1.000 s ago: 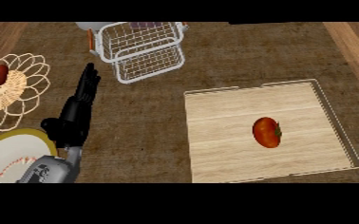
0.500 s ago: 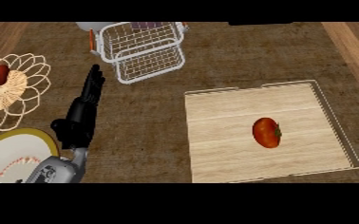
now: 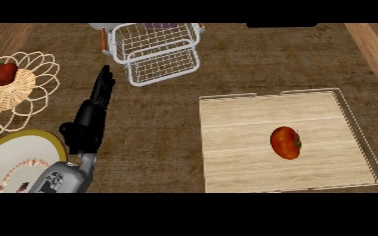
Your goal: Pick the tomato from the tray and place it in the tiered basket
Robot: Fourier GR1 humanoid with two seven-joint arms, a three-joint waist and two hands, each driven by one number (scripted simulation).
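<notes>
A red tomato lies on its side on the pale wooden tray at the right. The white wire tiered basket stands at the back, left of centre. My left hand shows at the lower left, fingers straight and pointing up toward the basket, holding nothing. It is well left of the tray and below the basket. My right hand is not in view.
A wicker bowl with a red fruit sits at the left edge. A yellow-rimmed plate lies at the lower left, beside my forearm. Brown counter runs between the hand and the tray.
My left hand has risen slightly and shifted a little to the right. The tomato, tray and basket have not moved.
</notes>
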